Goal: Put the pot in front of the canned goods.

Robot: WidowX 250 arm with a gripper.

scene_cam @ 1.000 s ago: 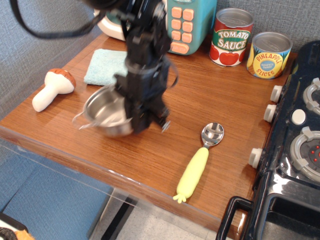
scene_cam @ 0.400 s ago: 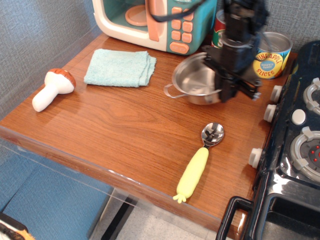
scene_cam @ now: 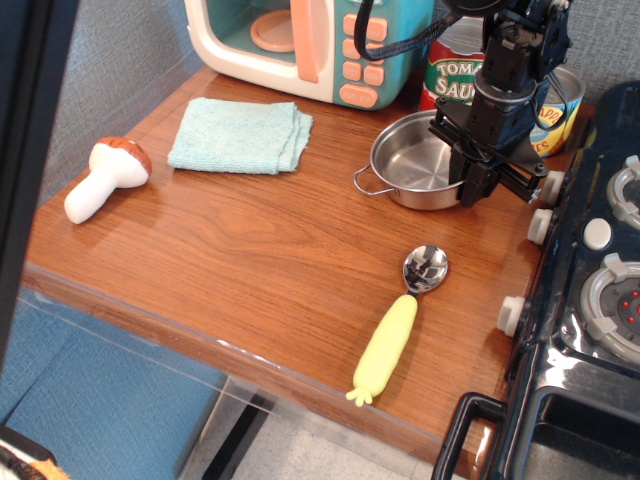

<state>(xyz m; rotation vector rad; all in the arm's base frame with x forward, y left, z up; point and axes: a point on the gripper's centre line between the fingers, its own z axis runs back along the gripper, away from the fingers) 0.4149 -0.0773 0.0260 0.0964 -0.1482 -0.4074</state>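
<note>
Jaws of the gripper (scene_cam: 478,183) clamped on the pot (scene_cam: 420,172) rim, just before the cans (scene_cam: 500,85), so next it's lower to the worktop (scene_cam: 250,250) and release.

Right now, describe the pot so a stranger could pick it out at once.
Find the toy microwave at the back of the wooden table. To its right, the pot sits before the tomato sauce can, under the gripper. It is the only shallow, shiny steel bowl with wire loop handles.
</note>
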